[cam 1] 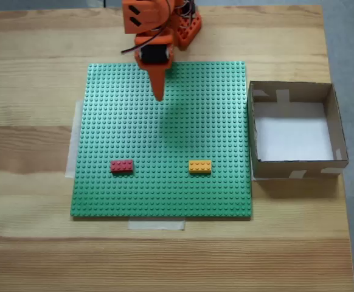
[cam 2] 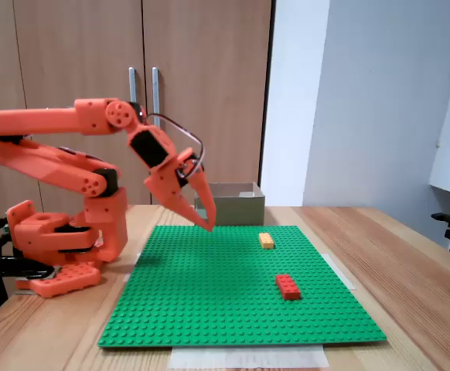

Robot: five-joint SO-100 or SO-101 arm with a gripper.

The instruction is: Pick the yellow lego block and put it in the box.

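Note:
The yellow lego block lies flat on the green studded baseplate, in the lower right part of it in the top-down fixed view. The brown cardboard box with a white bottom stands just off the baseplate's right edge there. My orange gripper hangs above the baseplate's far part, well away from the block, fingers together and pointed down, holding nothing.
A red brick lies on the baseplate, level with the yellow one and left of it in the top-down fixed view. The arm's orange base stands at the table's far edge. Wooden cabinet doors rise behind.

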